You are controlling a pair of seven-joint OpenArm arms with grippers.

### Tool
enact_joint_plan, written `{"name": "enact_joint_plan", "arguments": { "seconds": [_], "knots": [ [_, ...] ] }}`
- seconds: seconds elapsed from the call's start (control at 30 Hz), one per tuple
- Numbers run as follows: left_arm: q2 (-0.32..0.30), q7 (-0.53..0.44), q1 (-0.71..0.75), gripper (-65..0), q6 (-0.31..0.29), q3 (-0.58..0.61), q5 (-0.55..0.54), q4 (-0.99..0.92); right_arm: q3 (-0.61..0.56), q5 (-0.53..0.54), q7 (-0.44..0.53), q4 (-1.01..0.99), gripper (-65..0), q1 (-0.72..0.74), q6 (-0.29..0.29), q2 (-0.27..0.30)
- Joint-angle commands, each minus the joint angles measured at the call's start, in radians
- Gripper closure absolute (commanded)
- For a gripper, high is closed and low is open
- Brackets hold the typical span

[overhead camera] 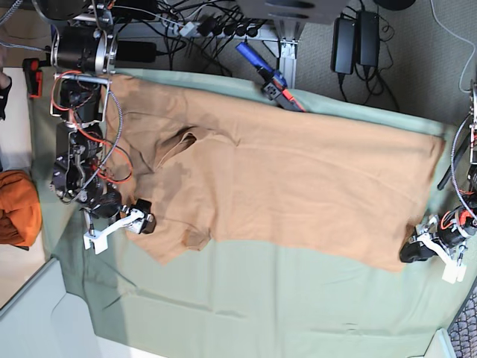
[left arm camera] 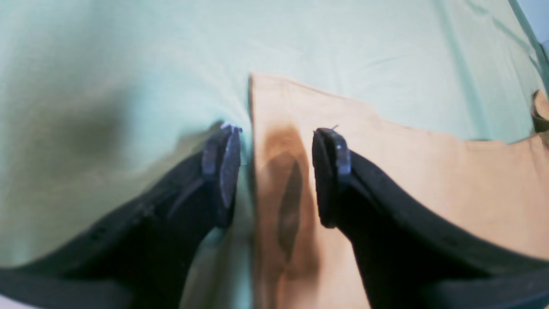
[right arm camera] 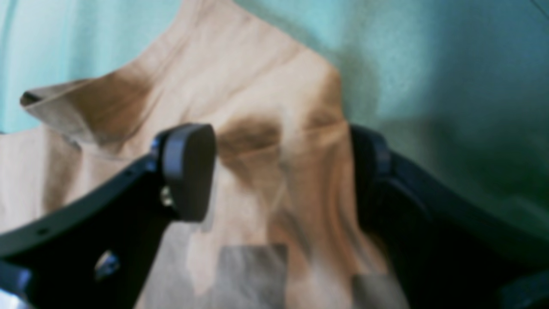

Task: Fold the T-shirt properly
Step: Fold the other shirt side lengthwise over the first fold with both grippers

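Base view: T-shirt (overhead camera: 283, 179) lies flat on green cloth (overhead camera: 246, 306), long axis running arm to arm, left gripper (left arm camera: 274, 171) open astride its hem corner, right gripper (right arm camera: 279, 171) open over its near sleeve.

Left gripper (left arm camera: 276, 146) agape; right gripper (right arm camera: 283, 171) too (wider).

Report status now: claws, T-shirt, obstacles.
Left claw open, straddling T-shirt hem corner. Right claw open over sleeve. Shirt flat on green cloth. Nothing in the way.
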Motion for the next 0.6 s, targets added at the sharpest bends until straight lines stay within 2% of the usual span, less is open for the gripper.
{"name": "enact_joint_plan", "arguments": {
  "seconds": [0.0,0.23,0.43,0.47,0.57],
  "knots": [
    [-0.003,0.028,-0.021,-31.8,-0.006,0.000,-0.014,0.008,0.003,0.003,-0.016,0.010,-44.5,0.019,0.101,0.013],
    [0.014,0.125,-0.020,-31.8,-0.006,0.000,-0.064,0.066,0.003,0.003,-0.016,0.010,-44.5,0.019,0.101,0.013],
    [0.021,0.151,-0.020,-31.3,-0.006,0.000,-0.071,0.098,0.003,0.004,-0.020,0.010,-44.5,0.019,0.101,0.013],
    [0.022,0.153,-0.020,-30.4,-0.006,0.000,-0.071,0.098,0.003,0.004,-0.020,0.010,-44.4,0.019,0.101,0.013],
    [0.021,0.156,-0.021,-19.1,-0.006,0.000,-0.071,0.098,0.003,0.004,-0.020,0.010,-44.2,0.019,0.101,0.013]
  ]
}}
